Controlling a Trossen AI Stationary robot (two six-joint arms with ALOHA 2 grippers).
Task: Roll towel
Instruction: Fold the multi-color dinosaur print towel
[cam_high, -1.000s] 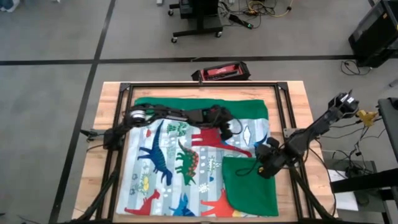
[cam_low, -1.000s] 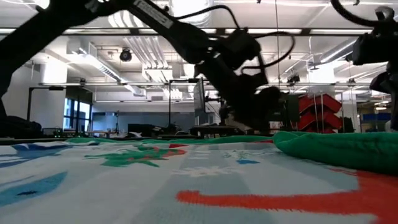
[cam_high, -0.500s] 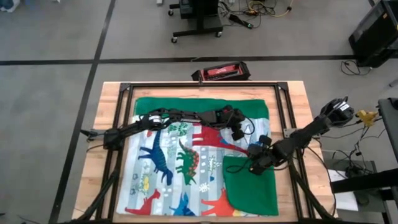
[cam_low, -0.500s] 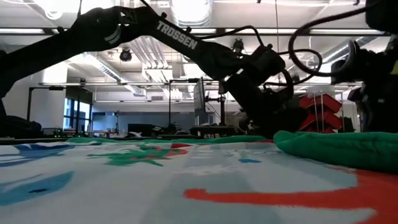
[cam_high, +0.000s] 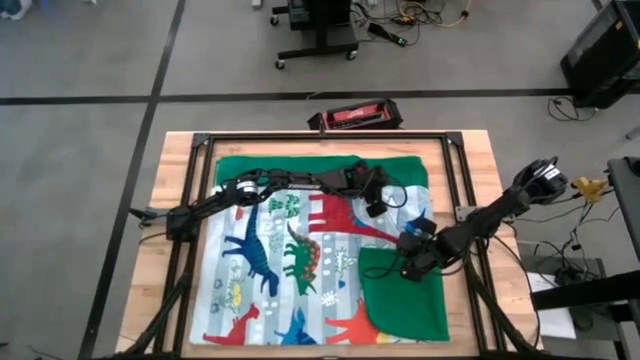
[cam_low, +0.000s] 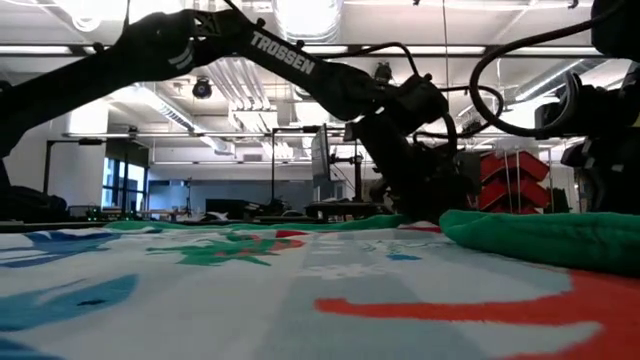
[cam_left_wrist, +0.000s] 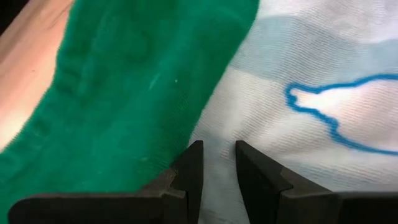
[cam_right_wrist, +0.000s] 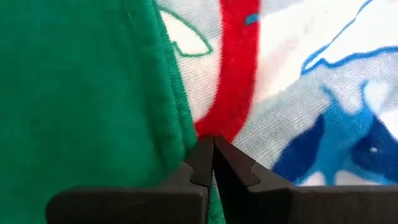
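Left tool (cam_left_wrist: 217, 163): narrowly parted, empty, over dinosaur towel (cam_high: 290, 255) beside its green border.
Right tool (cam_right_wrist: 211, 158): shut, empty, at folded corner.
Risk: pinching only one layer, uneven roll.

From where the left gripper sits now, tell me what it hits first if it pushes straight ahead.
Most likely the towel itself. The left gripper, fingers slightly apart and empty, points at the pale printed cloth just beside the green border. How steeply it points down is unclear, so contact may come a little farther on.
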